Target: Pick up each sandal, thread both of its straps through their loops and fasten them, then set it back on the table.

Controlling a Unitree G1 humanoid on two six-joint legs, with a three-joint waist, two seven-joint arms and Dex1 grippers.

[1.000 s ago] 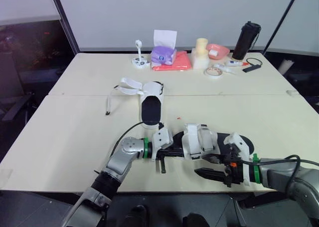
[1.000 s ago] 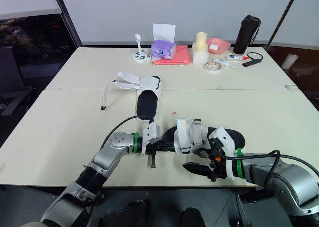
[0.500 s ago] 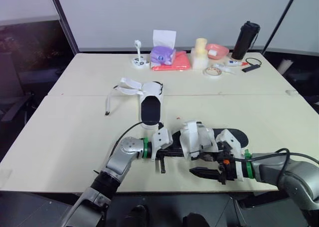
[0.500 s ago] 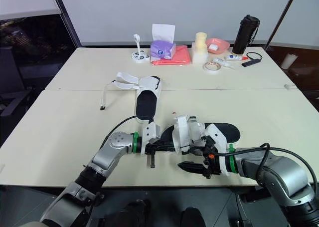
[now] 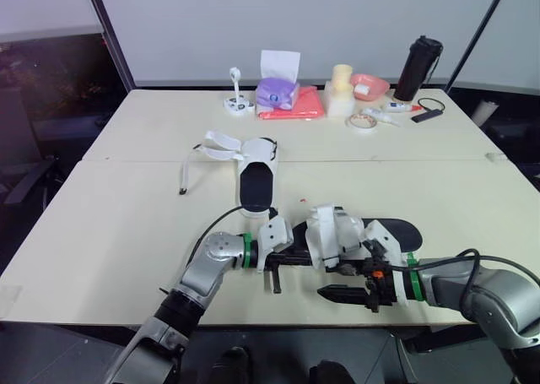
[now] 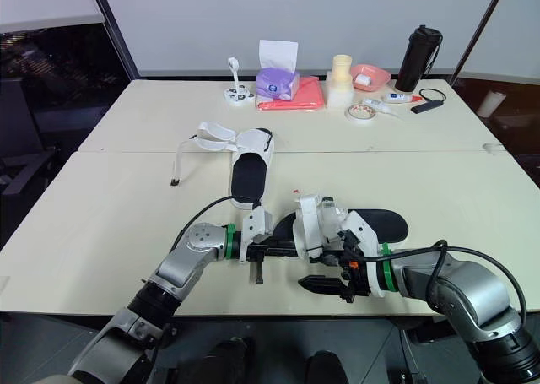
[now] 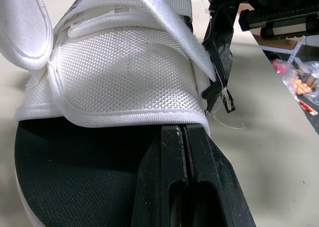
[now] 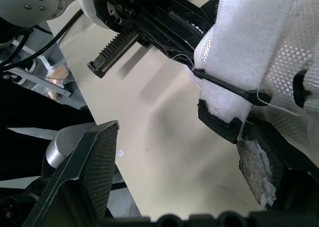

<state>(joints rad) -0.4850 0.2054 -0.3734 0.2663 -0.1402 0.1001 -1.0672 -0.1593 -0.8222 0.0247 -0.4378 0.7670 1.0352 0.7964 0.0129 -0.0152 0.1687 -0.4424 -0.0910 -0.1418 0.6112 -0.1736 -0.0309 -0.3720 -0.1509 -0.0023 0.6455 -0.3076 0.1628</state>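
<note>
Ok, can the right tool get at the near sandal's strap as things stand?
Probably yes: the open right tool sits beside the near sandal's white strap, nothing between; the left tool is at its other end.

The right hand (image 8: 158, 118) holds its fingers wide apart over the pale bench (image 8: 164, 152). One finger, with a ribbed pad, is well clear of the sandal (image 8: 299, 77). The other lies against the lower edge of the sandal's white woven strap (image 8: 249, 37), perhaps touching it. A thin black loop (image 8: 227, 90) crosses the strap. The left hand (image 8: 189, 30), with its toothed rack, meets the sandal's edge.
</note>
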